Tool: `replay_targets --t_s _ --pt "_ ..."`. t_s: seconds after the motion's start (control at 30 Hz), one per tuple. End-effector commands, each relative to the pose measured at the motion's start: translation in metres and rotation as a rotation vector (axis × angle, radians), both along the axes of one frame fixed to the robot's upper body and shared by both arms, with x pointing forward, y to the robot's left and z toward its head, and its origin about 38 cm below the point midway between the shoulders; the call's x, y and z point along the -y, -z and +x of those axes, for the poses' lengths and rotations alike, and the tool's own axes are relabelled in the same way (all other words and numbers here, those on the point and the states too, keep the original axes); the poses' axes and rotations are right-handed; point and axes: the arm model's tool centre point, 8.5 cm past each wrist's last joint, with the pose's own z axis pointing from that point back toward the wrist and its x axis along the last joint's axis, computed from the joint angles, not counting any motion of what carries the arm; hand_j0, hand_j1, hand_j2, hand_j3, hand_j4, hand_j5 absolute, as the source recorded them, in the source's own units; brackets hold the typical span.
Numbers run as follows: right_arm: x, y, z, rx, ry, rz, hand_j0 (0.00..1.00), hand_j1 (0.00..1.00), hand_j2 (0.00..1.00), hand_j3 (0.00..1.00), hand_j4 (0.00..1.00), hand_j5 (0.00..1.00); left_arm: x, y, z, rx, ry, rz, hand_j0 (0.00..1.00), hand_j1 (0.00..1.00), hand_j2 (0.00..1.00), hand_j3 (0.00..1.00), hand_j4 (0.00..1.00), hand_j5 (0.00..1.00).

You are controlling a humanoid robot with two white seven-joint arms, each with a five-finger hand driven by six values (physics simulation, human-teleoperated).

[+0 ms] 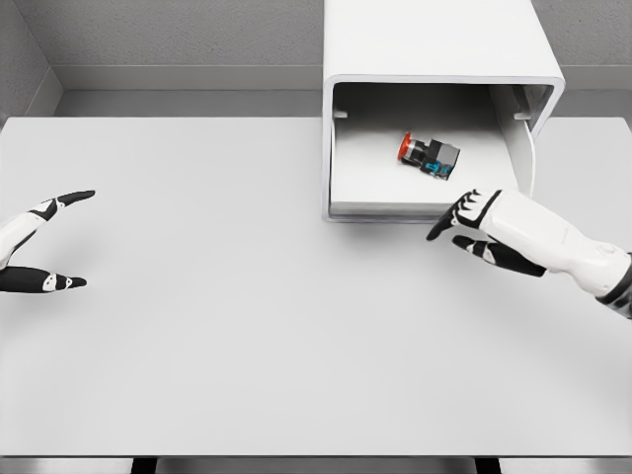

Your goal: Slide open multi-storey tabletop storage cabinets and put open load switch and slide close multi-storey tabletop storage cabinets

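Right hand (pixel 472 225) empty, fingers loosely curled, at drawer (pixel 380 209) front | load switch (pixel 429 155) just beyond fingertips, inside open drawer | placing apparently done, closing left | left hand (pixel 39 242) spread wide, idle, far opposite

I look down on a broad, smooth pale-grey tabletop (pixel 247 326) under soft, even light. Behind it rises a speckled grey wall (pixel 178 35), meeting what may be a side wall at my left.
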Motion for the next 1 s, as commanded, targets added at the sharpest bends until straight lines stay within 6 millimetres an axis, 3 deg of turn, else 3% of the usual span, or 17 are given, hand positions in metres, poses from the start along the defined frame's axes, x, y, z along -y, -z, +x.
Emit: replay_targets --t_s 0.0,0.53,0.67,0.87,0.97 --pt "-0.005 0.006 0.0 -0.012 -0.006 0.014 0.55 0.55 0.55 0.55 0.55 0.55 0.0 -0.001 0.0 0.001 -0.002 -0.008 1.0 1.0 1.0 1.0 1.0 1.0" --pt "-0.012 0.021 0.055 -0.026 0.057 0.012 0.59 0.59 0.59 0.59 0.59 0.59 0.001 0.0 0.0 0.002 -0.003 -0.014 1.0 1.0 1.0 1.0 1.0 1.0" --pt "-0.01 0.009 0.042 0.001 0.029 -0.008 0.62 0.62 0.62 0.62 0.62 0.62 0.001 0.0 0.0 0.003 -0.003 -0.018 1.0 1.0 1.0 1.0 1.0 1.0" --pt "0.037 0.004 0.004 -0.023 0.085 -0.07 0.62 0.62 0.62 0.62 0.62 0.62 0.0 0.001 -0.001 0.021 -0.028 -0.037 1.0 1.0 1.0 1.0 1.0 1.0" --pt "0.039 0.003 0.004 -0.025 0.086 -0.074 0.62 0.62 0.62 0.62 0.62 0.62 0.0 0.001 -0.001 0.021 -0.027 -0.037 1.0 1.0 1.0 1.0 1.0 1.0"
